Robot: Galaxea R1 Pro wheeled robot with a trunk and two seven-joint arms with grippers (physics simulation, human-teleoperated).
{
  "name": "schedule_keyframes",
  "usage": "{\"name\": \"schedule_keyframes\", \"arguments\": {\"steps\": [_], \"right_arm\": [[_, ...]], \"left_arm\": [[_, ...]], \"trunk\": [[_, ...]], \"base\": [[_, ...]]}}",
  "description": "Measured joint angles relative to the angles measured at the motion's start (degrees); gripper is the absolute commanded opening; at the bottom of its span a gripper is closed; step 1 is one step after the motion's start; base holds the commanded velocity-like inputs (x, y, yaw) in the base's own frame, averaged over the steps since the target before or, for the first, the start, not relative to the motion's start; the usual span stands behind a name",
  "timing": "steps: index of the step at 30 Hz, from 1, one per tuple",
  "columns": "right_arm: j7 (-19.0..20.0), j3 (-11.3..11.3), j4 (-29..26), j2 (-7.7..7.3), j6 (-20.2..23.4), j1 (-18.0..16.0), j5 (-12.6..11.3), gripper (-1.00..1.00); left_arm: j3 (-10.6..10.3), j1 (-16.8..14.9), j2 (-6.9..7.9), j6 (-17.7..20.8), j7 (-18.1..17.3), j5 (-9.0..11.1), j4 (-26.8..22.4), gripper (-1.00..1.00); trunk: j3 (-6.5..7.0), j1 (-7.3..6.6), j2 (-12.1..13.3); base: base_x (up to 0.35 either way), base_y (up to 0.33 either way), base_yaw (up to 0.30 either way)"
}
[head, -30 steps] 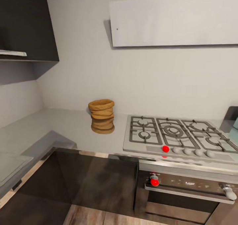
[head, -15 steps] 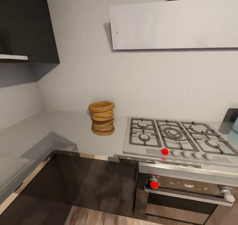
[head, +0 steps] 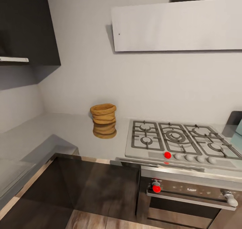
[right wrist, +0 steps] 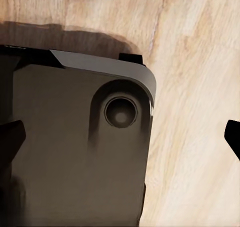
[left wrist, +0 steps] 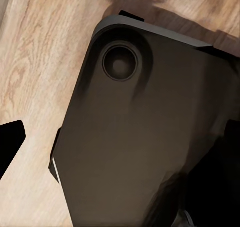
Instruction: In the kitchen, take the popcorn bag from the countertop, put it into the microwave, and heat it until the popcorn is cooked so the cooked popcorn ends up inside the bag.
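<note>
Nothing done yet: popcorn bag (head: 104,120) untouched on table (head: 67,131) at 9 o'clock of gas hob (head: 178,140), microwave unloaded, both grippers open and empty.

coarse burlap popcorn bag (head: 104,120), glossy countertop (head: 72,128)

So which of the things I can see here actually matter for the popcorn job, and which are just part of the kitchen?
Part of the job:
- popcorn bag, upright, near the wall
- countertop it stands on

Just part of the kitchen:
- gas hob, right of the bag
- oven under the hob, with a red knob
- dark wall cabinet
- wood floor under the robot's dark base
</note>
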Motion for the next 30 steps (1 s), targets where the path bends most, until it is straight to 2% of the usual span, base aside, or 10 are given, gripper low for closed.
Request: {"name": "schedule_keyframes", "arguments": {"steps": [6,10,20,30], "right_arm": [[-0.45,0.0,-1.87,0.02,-0.09,1.93,-0.14,1.0],[-0.61,0.0,-2.8,0.09,-0.14,2.01,-0.17,1.0],[-0.61,-0.12,-2.8,-0.26,0.01,2.01,-0.12,1.0],[-0.64,0.0,-2.8,0.05,-0.02,2.01,-0.04,1.0]], "left_arm": [[0.09,0.0,-0.06,-0.02,0.44,0.09,0.0,1.0],[0.09,0.0,-0.09,-0.03,0.64,0.1,0.0,1.0],[-0.05,0.0,-0.19,-0.11,0.7,0.06,0.0,1.0],[-0.07,0.0,-0.14,-0.12,0.69,0.01,0.0,1.0]], "trunk": [[0.0,0.0,0.0],[0.0,0.0,0.0],[1.79,-2.19,4.0],[3.59,-4.39,8.01]], "base": [[0.0,0.0,0.0],[0.0,0.0,0.0],[0.0,0.0,0.0],[0.0,0.0,0.0]]}}
